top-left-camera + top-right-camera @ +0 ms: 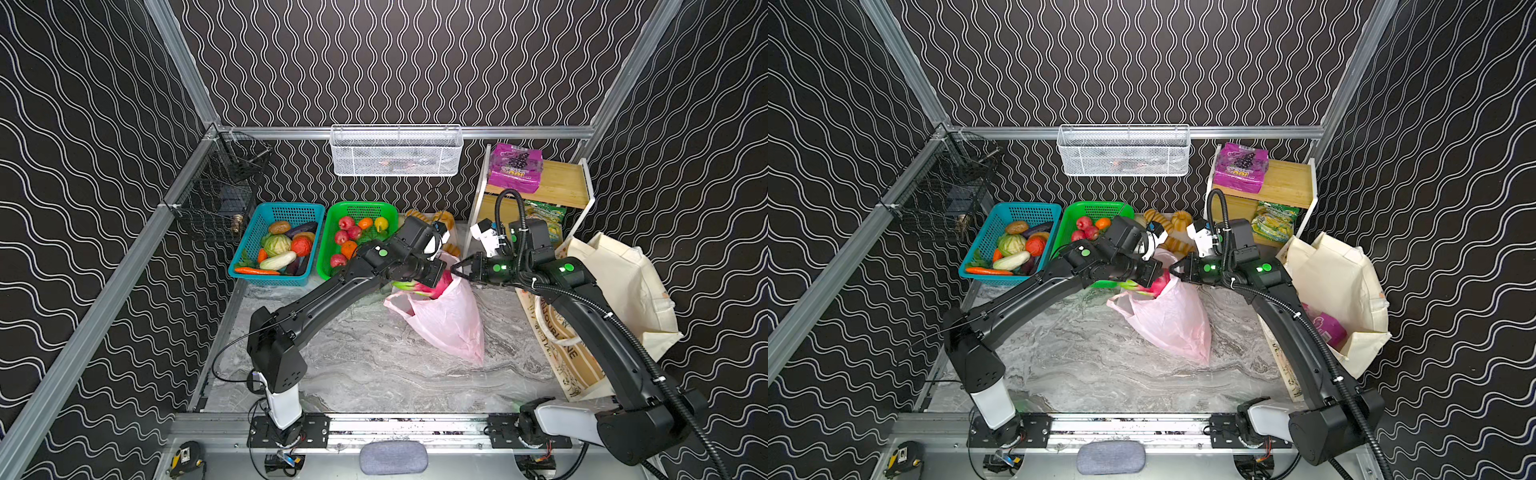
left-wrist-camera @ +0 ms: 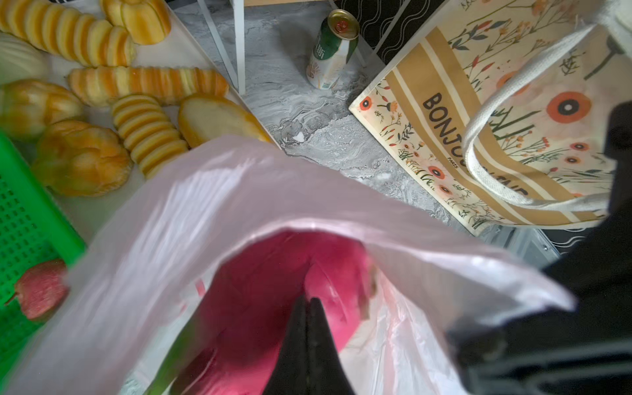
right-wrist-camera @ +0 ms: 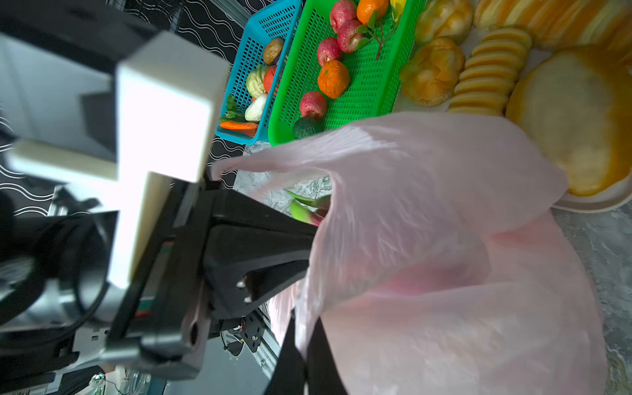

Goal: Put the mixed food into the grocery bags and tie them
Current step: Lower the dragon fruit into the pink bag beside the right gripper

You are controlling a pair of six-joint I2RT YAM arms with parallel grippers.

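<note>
Reaching into the mouth of the pink plastic bag (image 1: 444,324) from its left side, the left gripper (image 2: 307,303) has its jaws together, tips against the dragon fruit (image 2: 260,290), which lies just inside that mouth with its green end pointing out; on the bag's right rim the right gripper (image 1: 459,271) is clamped on the plastic, holding that edge up. The left arm is nearer the fruit, so pushing it deeper likely falls to it

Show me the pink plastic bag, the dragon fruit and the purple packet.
pink plastic bag (image 1: 444,328), in a top view, lower body
dragon fruit (image 2: 338,297), left wrist view, pink skin
purple packet (image 1: 515,166), in a top view, printed face
</note>
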